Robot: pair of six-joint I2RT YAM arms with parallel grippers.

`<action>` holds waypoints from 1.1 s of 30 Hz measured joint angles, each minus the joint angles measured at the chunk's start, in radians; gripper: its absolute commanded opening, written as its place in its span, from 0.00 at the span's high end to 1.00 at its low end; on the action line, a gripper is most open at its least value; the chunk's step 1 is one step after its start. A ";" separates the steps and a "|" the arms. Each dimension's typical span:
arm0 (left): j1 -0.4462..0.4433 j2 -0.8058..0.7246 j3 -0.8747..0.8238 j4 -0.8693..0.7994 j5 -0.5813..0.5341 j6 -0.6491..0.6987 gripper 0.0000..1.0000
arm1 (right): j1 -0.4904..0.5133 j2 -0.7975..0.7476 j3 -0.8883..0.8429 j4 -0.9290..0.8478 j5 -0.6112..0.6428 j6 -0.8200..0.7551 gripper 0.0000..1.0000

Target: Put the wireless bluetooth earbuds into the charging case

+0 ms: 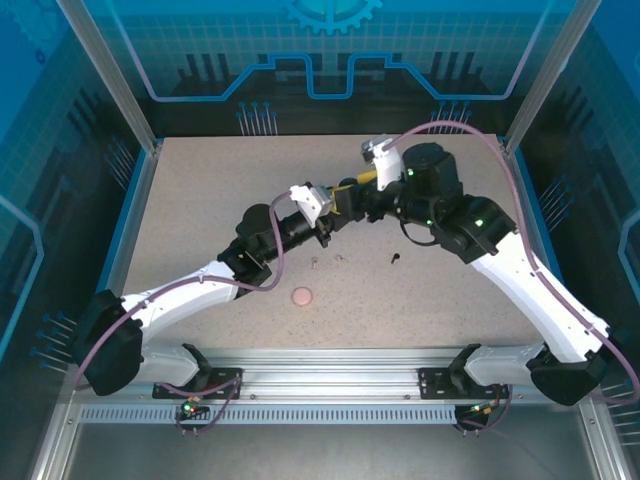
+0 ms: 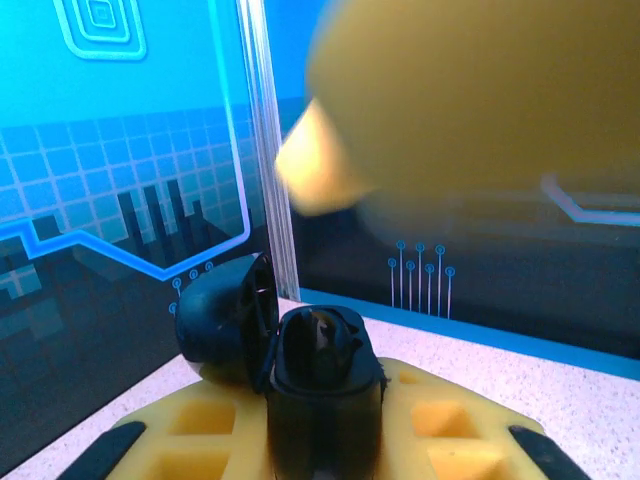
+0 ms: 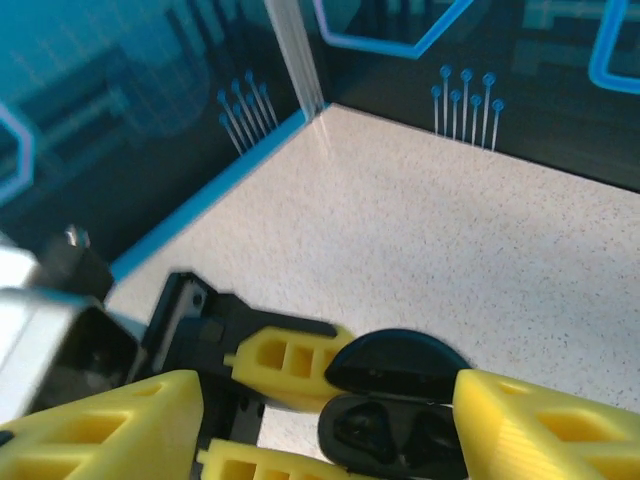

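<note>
Left gripper [image 2: 325, 430] is clamped on the black charging case [image 2: 322, 365], holding it upright with its lid hinged open. Right gripper [image 3: 330, 430] hovers over the case, its fingers spread wide on either side. Something glossy sits inside the case, possibly an earbud. Two pale earbuds [image 1: 317, 264] and a black earbud [image 1: 396, 259] lie on the table [image 1: 200, 200], near a pink round case [image 1: 302, 296].

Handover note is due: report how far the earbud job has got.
Done: open black round charging case is clamped in the left gripper. In hand: the open right gripper hovers at it; what sits inside is unclear. Left: one black stemmed earbud, two pale earbuds and the pink round case lie on the table.
</note>
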 measured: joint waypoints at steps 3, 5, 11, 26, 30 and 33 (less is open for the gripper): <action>0.000 0.000 -0.016 0.019 0.000 -0.012 1.00 | -0.097 -0.026 0.038 -0.022 0.001 0.061 0.30; 0.000 0.000 -0.029 0.024 -0.001 -0.015 1.00 | -0.174 -0.040 0.041 -0.045 0.004 0.107 0.30; 0.000 -0.005 -0.060 0.026 -0.009 -0.017 1.00 | -0.322 -0.002 -0.127 -0.090 0.047 0.254 0.31; -0.002 -0.048 -0.085 0.054 -0.015 -0.017 1.00 | -0.359 0.399 -0.412 -0.098 0.154 0.491 0.46; -0.002 -0.048 -0.093 0.061 -0.016 -0.017 1.00 | -0.359 0.462 -0.412 -0.095 0.159 0.544 0.50; -0.002 -0.048 -0.093 0.068 -0.015 -0.017 1.00 | -0.359 0.512 -0.411 -0.089 0.158 0.579 0.52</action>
